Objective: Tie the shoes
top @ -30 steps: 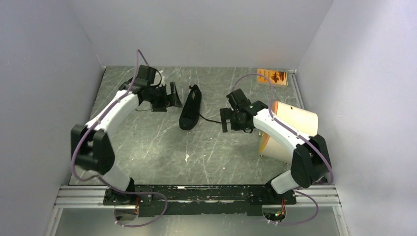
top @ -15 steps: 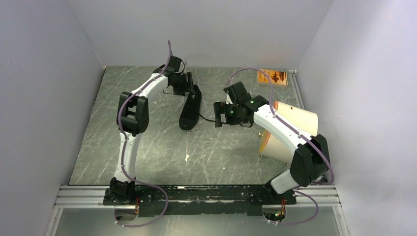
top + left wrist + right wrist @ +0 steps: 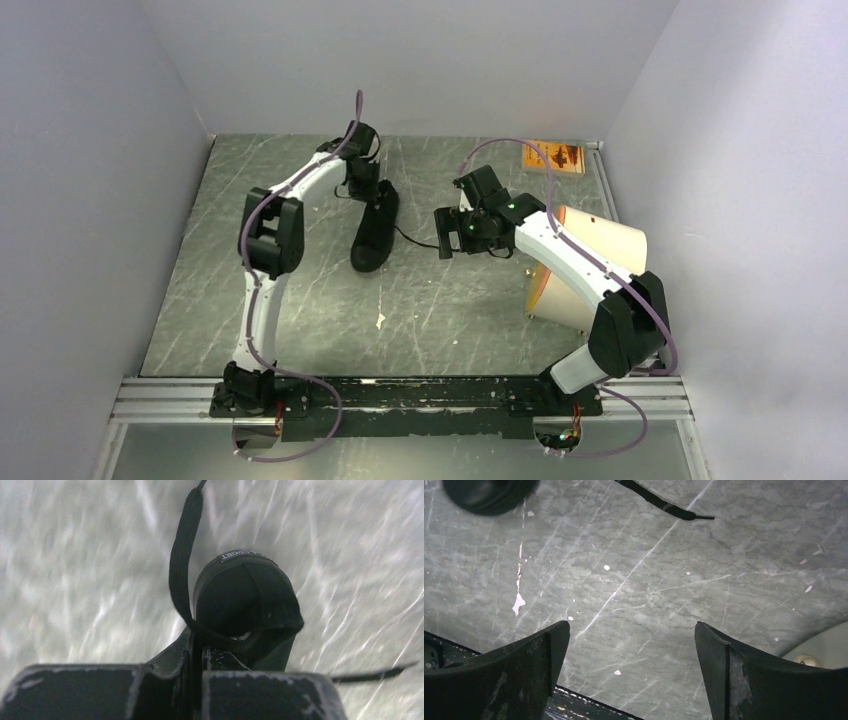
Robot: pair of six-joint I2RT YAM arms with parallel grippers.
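Logged black shoe [image 3: 374,232] lying on grey marbled table [image 3: 450,320], a little left of centre, lengthwise from near to far. Found left gripper [image 3: 366,186] at its far end, fingers [image 3: 100,690] pressed together and clamped on the shoe's rim; saw one lace [image 3: 181,555] looping up past them. Found right gripper [image 3: 629,627] spread wide, holding nothing, above bare table right of the shoe, other lace [image 3: 664,502] ending just beyond its fingertips. Noted cream-and-orange cylinder [image 3: 612,243] beside right arm.
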